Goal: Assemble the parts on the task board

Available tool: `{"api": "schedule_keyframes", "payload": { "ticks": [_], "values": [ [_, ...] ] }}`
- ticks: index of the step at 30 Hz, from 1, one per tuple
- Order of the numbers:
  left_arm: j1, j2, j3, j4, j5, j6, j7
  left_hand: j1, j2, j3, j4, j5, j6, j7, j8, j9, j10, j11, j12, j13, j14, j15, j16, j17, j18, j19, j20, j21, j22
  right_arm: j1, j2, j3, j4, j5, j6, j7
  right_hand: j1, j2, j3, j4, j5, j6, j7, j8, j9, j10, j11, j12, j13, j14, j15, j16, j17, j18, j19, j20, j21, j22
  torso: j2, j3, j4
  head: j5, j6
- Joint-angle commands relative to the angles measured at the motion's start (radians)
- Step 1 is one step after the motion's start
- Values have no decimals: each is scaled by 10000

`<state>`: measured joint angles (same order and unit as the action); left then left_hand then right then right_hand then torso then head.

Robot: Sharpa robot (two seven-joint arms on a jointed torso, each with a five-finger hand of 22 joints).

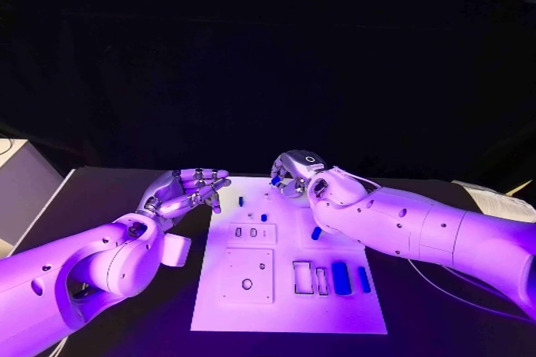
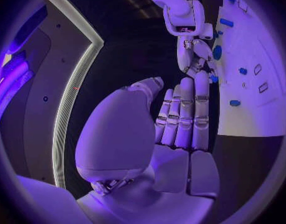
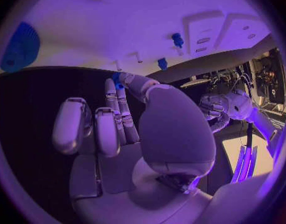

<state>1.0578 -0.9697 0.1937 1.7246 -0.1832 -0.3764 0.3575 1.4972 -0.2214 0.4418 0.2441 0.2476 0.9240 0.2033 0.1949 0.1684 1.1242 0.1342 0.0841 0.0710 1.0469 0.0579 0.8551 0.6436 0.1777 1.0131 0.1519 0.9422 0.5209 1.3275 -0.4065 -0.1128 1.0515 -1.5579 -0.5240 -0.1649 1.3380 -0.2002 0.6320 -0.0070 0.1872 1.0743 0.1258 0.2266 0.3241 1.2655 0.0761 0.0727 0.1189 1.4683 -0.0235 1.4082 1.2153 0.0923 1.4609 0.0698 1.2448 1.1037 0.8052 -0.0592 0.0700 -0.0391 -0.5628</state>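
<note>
Parts on the task board (image 1: 285, 310), a white plate lying lengthwise near-to-far in the middle of the black table (image 1: 447, 326).

Item: small blue part (image 1: 276, 180), pinched at the fingertips of the right hand (image 1: 300, 173) above the middle of the board's far edge; in the right wrist view the same piece (image 3: 118, 81) sits between the thumb and a fingertip, too small to tell its long axis.

Item: long blue bar (image 1: 341, 278), lying in the near right area of the board, long axis near-to-far. Just to its right, a narrower blue bar (image 1: 363, 279), same orientation, apart from the first.

Item: short blue piece (image 1: 316, 233), close beside the right forearm, tilted slightly off the near-far line.

Item: two small blue pegs (image 1: 263, 217) and (image 1: 240, 201), in the far half of the board; they appear upright.

Item: rectangular slots (image 1: 303, 277), outlined dark, left of the long bar, long axes near-to-far. Raised white block with an oval hole (image 1: 247, 283), near left.

Left hand (image 1: 184, 190): hovering at the board's far left edge, fingers apart and partly curled, grasping nothing; the left wrist view shows its fingers (image 2: 187, 114) extended side by side, palm bare.
</note>
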Motion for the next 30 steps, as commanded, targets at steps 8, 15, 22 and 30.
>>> {"api": "schedule_keyframes", "payload": {
  "ticks": [8, 15, 22, 30],
  "values": [
    [8, 43, 13, 63, -65, 180, 24, -55, 7, 58, -7, -56, -67, 15, -4, 16, 5, 17, 29, 11, -77, 12, 72, 19, 61, -91, -23, 61, 32, -4, 332, 2, -472, -48, 73, 62, -21, 113, -4, -49, 26, -78, 46, 16, 22, 181, -186, -42, 212, 440, -39, 54, -2, -38, 10, -26, 32, -5, 35, -39, 50, -7, 30],
    [11, 27, 18, 100, -79, 177, 11, -55, 7, 58, -7, -56, -67, 15, -4, 16, 5, 17, 29, 11, -77, 12, 72, 19, 61, -91, -23, 61, 32, -6, 439, 1, -643, -47, 198, 82, -38, 105, -4, -51, 26, -98, 53, 9, 31, 164, -178, -54, 215, 440, -33, 58, 1, -41, 11, -21, 39, 8, 53, -41, 44, 2, 23],
    [14, -4, 27, 118, -88, 160, -8, -55, 7, 58, -7, -56, -67, 15, -4, 16, 5, 17, 29, 11, -77, 12, 72, 19, 61, -91, -23, 61, 32, -6, 423, -9, -646, -50, 596, 67, -72, 82, -14, -53, 18, -121, 59, 3, 44, 149, -169, -64, 222, 437, -23, 56, -15, -41, 7, -14, 37, 9, 63, -27, 26, 43, -11],
    [14, -16, 34, 117, -90, 147, -18, -55, 7, 58, -7, -56, -67, 15, -4, 16, 5, 17, 29, 11, -77, 12, 72, 19, 61, -91, -23, 61, 32, -6, 401, -23, -585, -65, 857, 50, -87, 69, -20, -53, 13, -130, 62, 0, 50, 145, -166, -66, 225, 436, -20, 57, -16, -41, 4, -11, 35, 8, 72, -34, 26, 42, -9]
  ]
}}
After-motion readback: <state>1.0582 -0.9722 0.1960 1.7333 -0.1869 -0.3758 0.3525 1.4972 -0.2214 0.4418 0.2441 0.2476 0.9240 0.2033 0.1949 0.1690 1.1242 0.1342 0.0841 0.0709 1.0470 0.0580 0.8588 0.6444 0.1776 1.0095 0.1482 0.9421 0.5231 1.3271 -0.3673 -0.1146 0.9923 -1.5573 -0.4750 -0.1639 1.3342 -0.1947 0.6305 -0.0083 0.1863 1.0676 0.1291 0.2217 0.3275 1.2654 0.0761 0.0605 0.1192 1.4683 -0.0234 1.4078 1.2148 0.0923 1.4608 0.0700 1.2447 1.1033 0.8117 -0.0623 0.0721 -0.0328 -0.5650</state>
